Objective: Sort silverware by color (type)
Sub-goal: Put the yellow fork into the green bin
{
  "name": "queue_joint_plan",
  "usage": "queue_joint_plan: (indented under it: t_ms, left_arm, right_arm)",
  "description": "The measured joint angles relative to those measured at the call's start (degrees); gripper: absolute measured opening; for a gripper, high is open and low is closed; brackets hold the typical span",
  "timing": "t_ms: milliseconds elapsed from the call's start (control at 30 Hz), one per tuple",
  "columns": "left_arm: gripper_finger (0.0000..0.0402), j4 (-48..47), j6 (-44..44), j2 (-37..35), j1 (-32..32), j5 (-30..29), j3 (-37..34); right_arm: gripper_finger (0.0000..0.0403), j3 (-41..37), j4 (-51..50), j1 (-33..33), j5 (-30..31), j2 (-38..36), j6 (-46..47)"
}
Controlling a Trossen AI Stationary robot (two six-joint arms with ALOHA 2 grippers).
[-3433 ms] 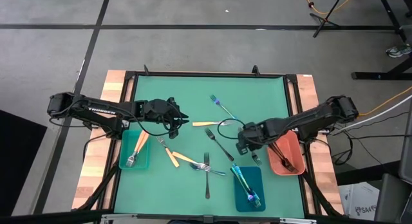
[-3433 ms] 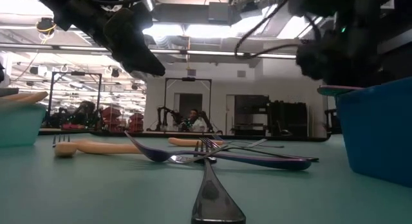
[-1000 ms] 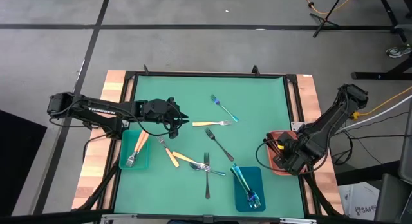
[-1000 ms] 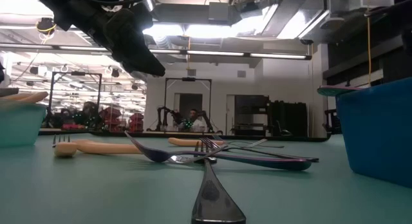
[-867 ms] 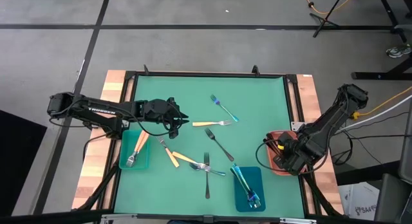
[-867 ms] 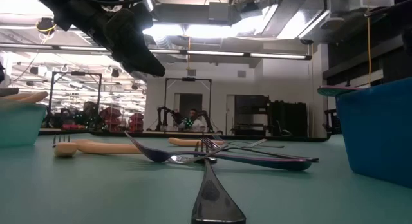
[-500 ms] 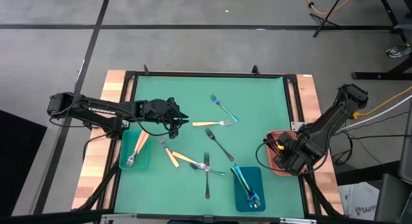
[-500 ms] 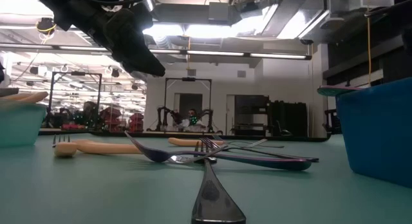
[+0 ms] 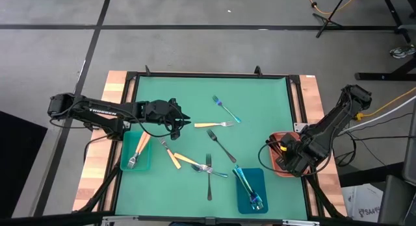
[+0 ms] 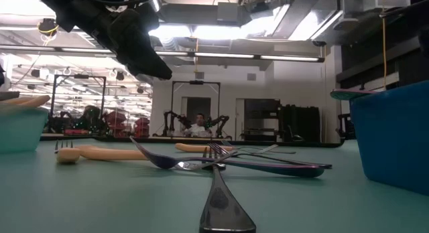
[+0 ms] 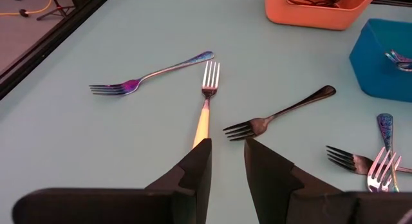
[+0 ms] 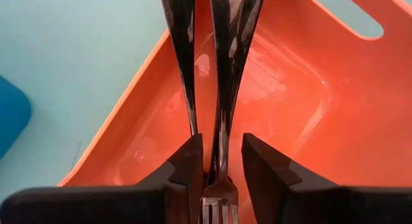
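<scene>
I'm looking into a robotics lab. Beyond my green table (image 10: 80,199) I see ceiling strip lights (image 10: 221,32), more robot arms (image 10: 175,119) and a seated person (image 10: 198,126).

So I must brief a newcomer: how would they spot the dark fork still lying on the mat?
On the green mat, look midway between the salmon tray and the left gripper. The dark fork lies alone there at a slant, all one dark colour; most of its neighbours have tan or blue-purple handles.
</scene>
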Motion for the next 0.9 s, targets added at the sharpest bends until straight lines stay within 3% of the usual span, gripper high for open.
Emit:
queue_joint_plan:
  t_ms: [533, 700, 900]
  left_arm:
    - [0.0086, 0.0, 0.0, 0.0, 0.01, 0.0, 0.0]
    - [0.0086, 0.02, 0.0, 0.0, 0.02, 0.0, 0.0]
    - [0.0086, 0.02, 0.0, 0.0, 0.0, -0.13, 0.0]
  right_arm:
    - [0.0099, 0.15, -0.24, -0.04, -1.16, -0.09, -0.01]
    - [0.0099, 3.48, -1.99, -0.04, -3.32, -0.09, -1.44]
    - [0.0099, 9.89, -5.26, -0.04, 0.42, -0.11, -4.08]
